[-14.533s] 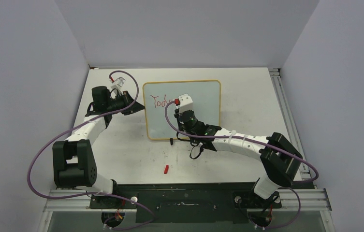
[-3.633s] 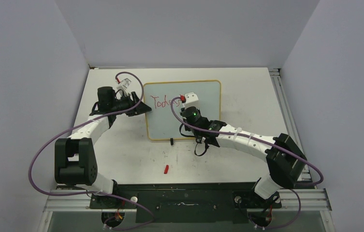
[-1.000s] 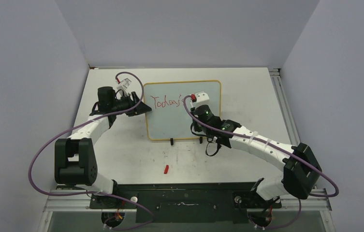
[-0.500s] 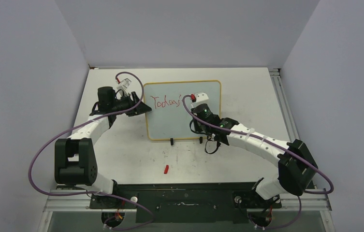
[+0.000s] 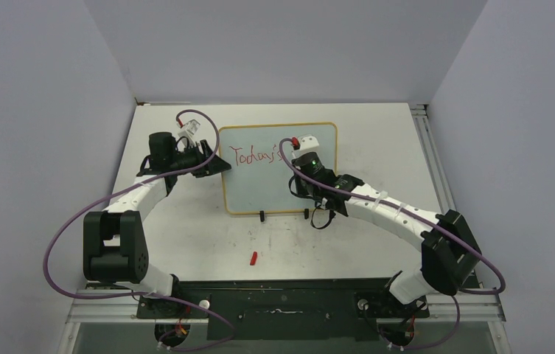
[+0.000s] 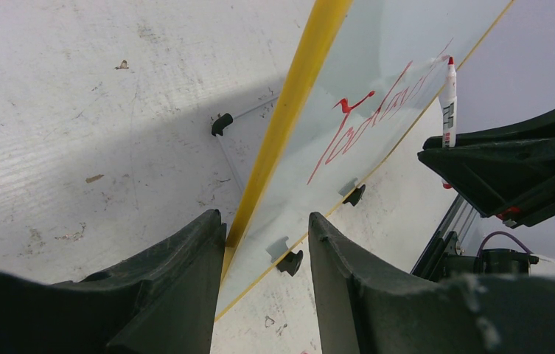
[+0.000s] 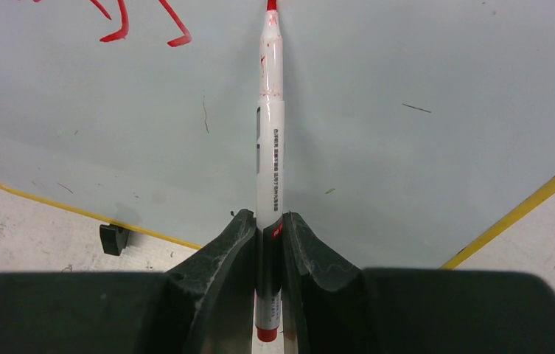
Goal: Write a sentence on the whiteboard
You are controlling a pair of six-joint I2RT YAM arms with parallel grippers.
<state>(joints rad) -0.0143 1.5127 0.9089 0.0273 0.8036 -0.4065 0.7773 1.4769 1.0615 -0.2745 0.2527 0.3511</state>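
Whiteboard (image 5: pixel 278 181) is sitting mid-table (image 5: pixel 186 236), toward the far side, with two black clip feet (image 5: pixel 262 216) showing at its near edge. The sentence (image 5: pixel 254 156) is showing as one red line along the far-left part of the board, reading roughly "Today's". Left gripper (image 6: pixel 265 221) is straddling the board's left yellow edge with its jaws partly spread, one finger on the table side and the other over the glossy face. I cannot tell whether they are actually clamping the frame. Right gripper (image 7: pixel 267 217) is reaching over the board from the right, its jaws pressed together and pinching a red marker (image 7: pixel 270 140) by the lower barrel. The marker is pointing away from the wrist, its red tip sitting just right of the last red stroke. Tip contact with the surface is not clear, as it is cut off at the picture's edge. A small red cap (image 5: pixel 254 258) is lying on the table near the arm bases, well apart from the board
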